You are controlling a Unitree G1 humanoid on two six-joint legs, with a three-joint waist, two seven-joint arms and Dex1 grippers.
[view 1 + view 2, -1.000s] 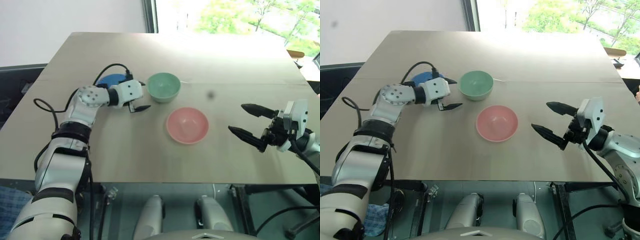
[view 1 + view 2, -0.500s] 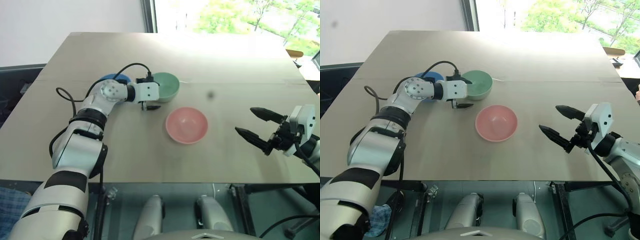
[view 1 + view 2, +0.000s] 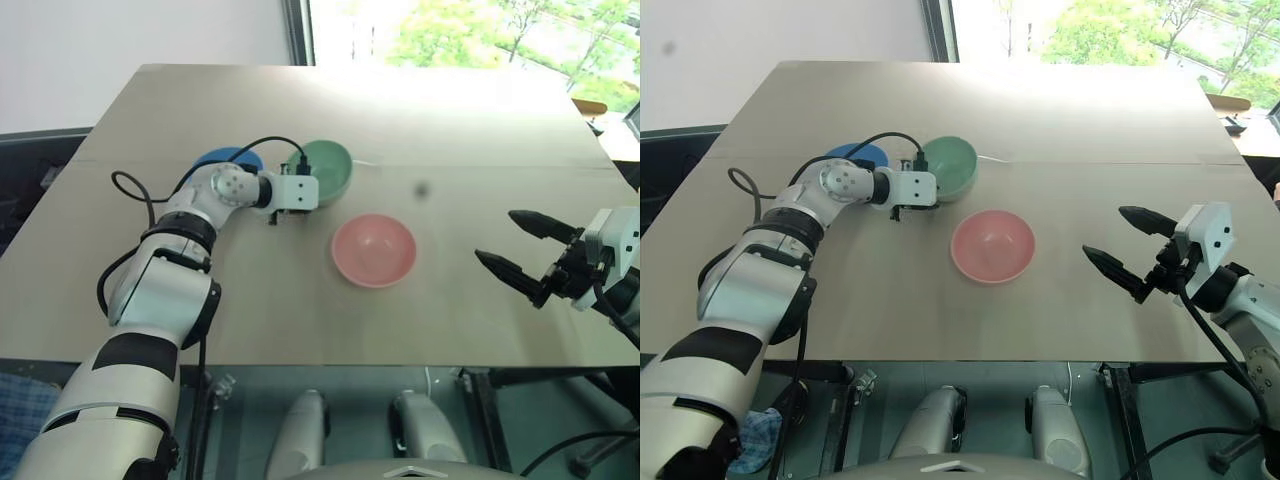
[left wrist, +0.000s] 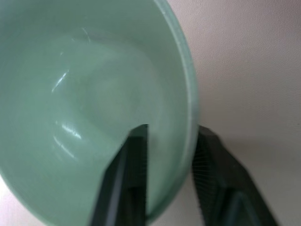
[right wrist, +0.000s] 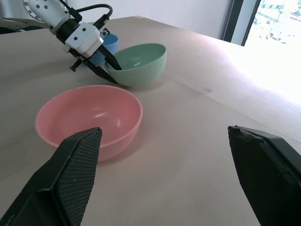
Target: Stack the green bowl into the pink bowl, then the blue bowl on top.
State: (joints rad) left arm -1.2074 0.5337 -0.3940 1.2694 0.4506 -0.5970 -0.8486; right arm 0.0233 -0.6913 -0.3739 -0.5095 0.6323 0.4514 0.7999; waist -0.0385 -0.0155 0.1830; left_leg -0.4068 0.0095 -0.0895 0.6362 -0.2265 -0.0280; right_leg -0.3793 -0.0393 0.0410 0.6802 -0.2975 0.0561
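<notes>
L gripper (image 4: 167, 165) was clamped on the green bowl's (image 3: 328, 170) near rim, one finger inside, one out, prob. to lift it. Pink bowl (image 3: 373, 250) sat just beside, blue bowl (image 3: 226, 160) behind arm. R gripper (image 3: 527, 252) hung spread, idle.

The table (image 3: 300, 300) is offering a wide bare strip along its near edge and a bare far half toward the window. The pink bowl (image 3: 373, 249) is sitting at centre, with the green bowl close behind it on the left and open surface on the other sides. The right gripper (image 3: 520, 250) is hovering well apart from it, fingers spread, with nothing lying between them. The green bowl (image 3: 330, 170) is blocking the direct line behind the pink bowl, tilted, with the left gripper (image 4: 164, 165) pinching its rim. The blue bowl (image 3: 228, 160) is sitting behind the left arm, which is crossing in front of it and obstructing approach from the near side.
</notes>
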